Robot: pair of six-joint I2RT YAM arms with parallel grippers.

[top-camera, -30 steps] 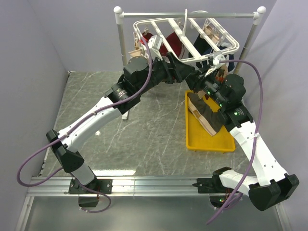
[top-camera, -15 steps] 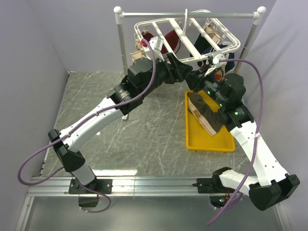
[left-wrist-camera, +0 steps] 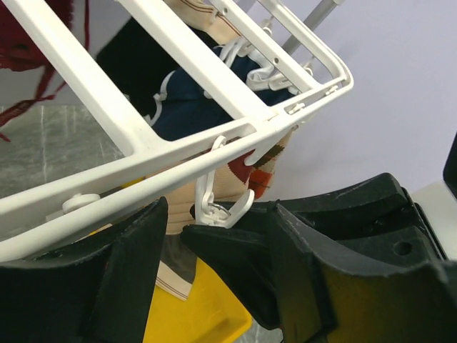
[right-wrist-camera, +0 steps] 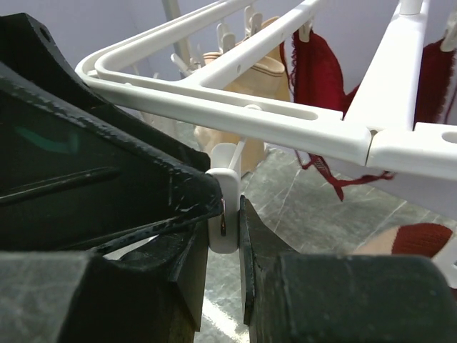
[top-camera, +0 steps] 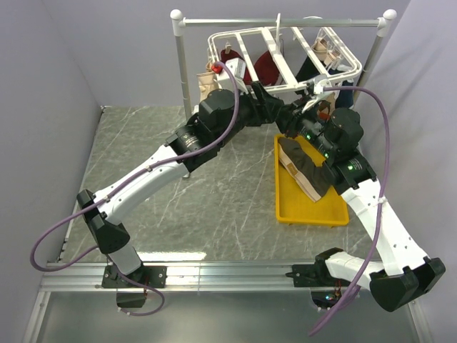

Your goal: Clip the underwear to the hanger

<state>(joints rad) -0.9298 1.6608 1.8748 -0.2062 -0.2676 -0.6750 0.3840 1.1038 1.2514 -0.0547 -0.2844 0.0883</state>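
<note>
The hanger (top-camera: 285, 53) hangs from the rail at the back, and its white slats fill the left wrist view (left-wrist-camera: 143, 153). The underwear (top-camera: 303, 168) lies on the yellow tray (top-camera: 293, 211) and shows below my left fingers (left-wrist-camera: 175, 264). My right gripper (right-wrist-camera: 225, 232) is shut on a small white clip (right-wrist-camera: 227, 204) dangling from the hanger's corner rail (right-wrist-camera: 235, 114). My left gripper (left-wrist-camera: 214, 229) is open right beside it, its fingers either side of that clip (left-wrist-camera: 221, 204) and a right fingertip. The two grippers meet under the hanger's front edge, towards its left corner.
A white pole-and-rail stand (top-camera: 176, 43) carries the hanger. A maroon garment (top-camera: 264, 68), a beige garment (top-camera: 207, 82) and a dark navy one (top-camera: 307, 68) hang clipped to it. Grey walls close in on both sides.
My left arm has pushed further right and towards the hanger. The hanger has swung a little right and back. The right arm and the underwear have stayed put.
</note>
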